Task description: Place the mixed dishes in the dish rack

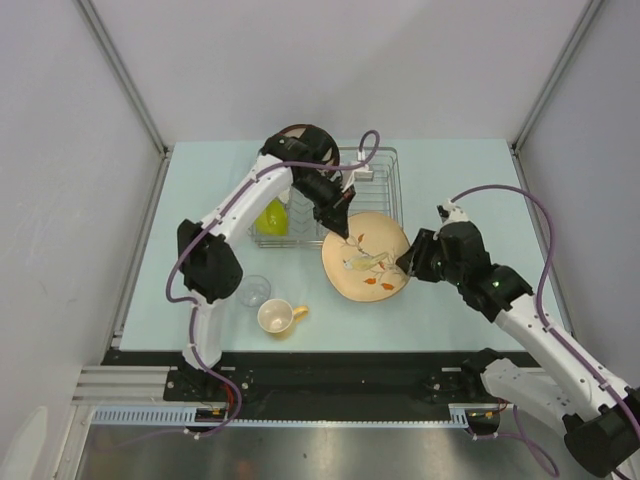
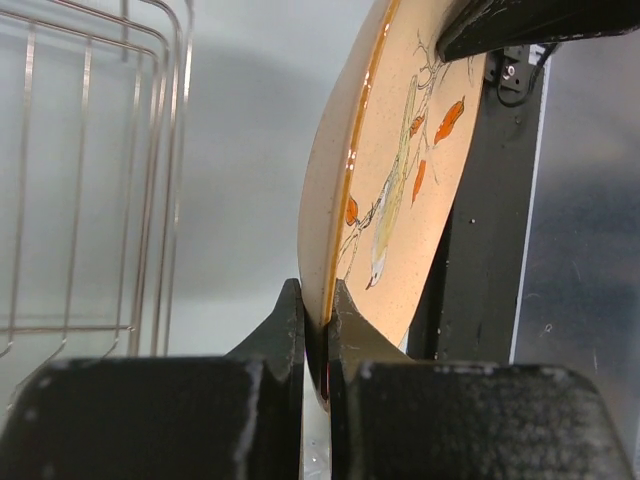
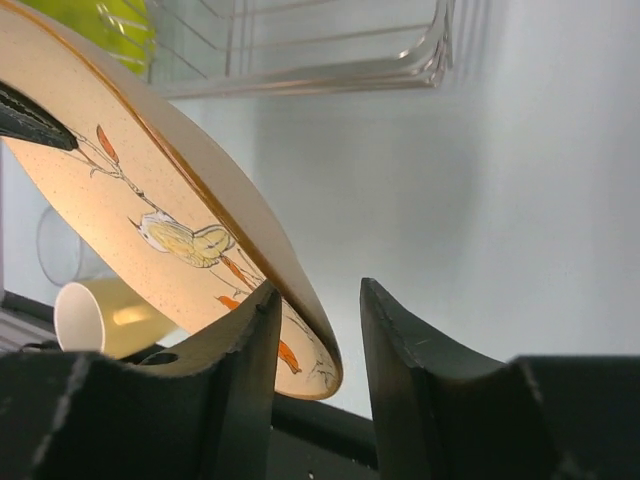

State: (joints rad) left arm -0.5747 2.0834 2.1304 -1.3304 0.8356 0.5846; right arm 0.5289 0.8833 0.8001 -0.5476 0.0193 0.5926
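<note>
The cream floral plate (image 1: 365,256) is held tilted off the table, just in front of the silver wire dish rack (image 1: 385,185). My left gripper (image 1: 337,224) is shut on the plate's far-left rim, as the left wrist view (image 2: 317,310) shows, with the plate (image 2: 400,180) rising from the jaws. My right gripper (image 1: 409,262) is open. Its jaws straddle the plate's right rim (image 3: 130,200) with a gap on the outer side (image 3: 320,300). The lime-green bowl (image 1: 272,217) sits in the rack. The clear glass (image 1: 254,290) and tan-yellow mug (image 1: 277,316) stand on the table.
A dark-red-rimmed plate (image 1: 292,131) shows at the rack's back left, mostly hidden by my left arm. The white bowl is not clearly in view. Rack wires (image 2: 90,200) stand left of the held plate. The mug (image 3: 100,318) lies below the plate in the right wrist view.
</note>
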